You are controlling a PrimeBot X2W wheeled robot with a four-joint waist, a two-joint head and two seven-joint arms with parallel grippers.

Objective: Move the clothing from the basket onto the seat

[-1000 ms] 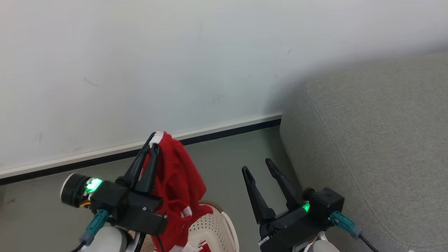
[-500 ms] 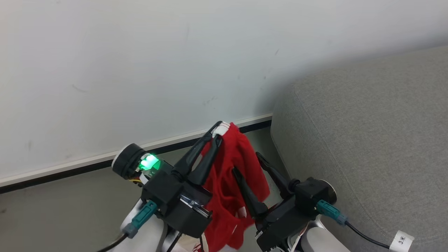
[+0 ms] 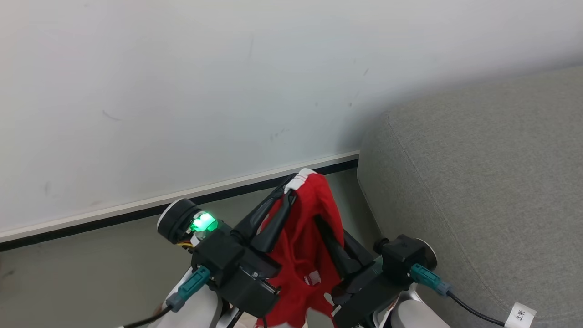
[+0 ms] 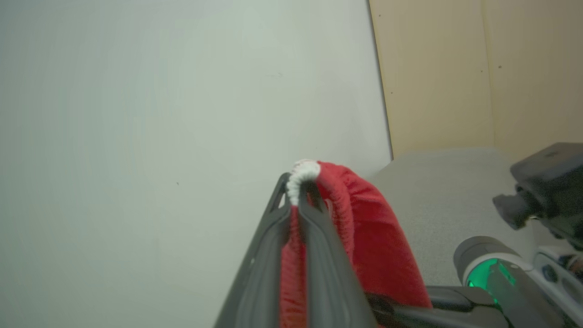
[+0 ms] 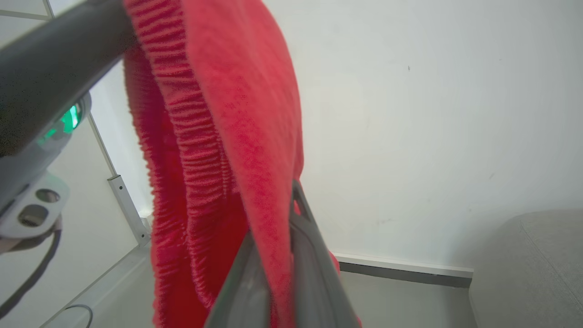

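Note:
A red garment with white trim, the clothing [image 3: 305, 237], hangs in the air between my two grippers. My left gripper [image 3: 289, 189] is shut on its white-edged top; the left wrist view has that gripper [image 4: 298, 182] pinching the trim, with the red cloth [image 4: 378, 237] draped to the right. My right gripper [image 3: 324, 228] is shut on a fold lower down. Seen from the right wrist, its fingers [image 5: 294, 191] clamp the red fabric [image 5: 218, 114]. The grey seat [image 3: 478, 182] lies just to the right. The basket is out of view.
A white wall [image 3: 182, 91] with a dark baseboard [image 3: 114, 214] runs behind, above a grey-green floor [image 3: 91, 273]. The seat's rounded corner [image 3: 378, 136] is close to my right wrist, and a white tag [image 3: 521, 314] is on the gripper's black cable. A beige panel [image 4: 455, 68] stands beyond the seat.
My left gripper has carried the clothing right, up to the right gripper. The right gripper, open before, has shut on a fold of the cloth. The camera has shifted too.

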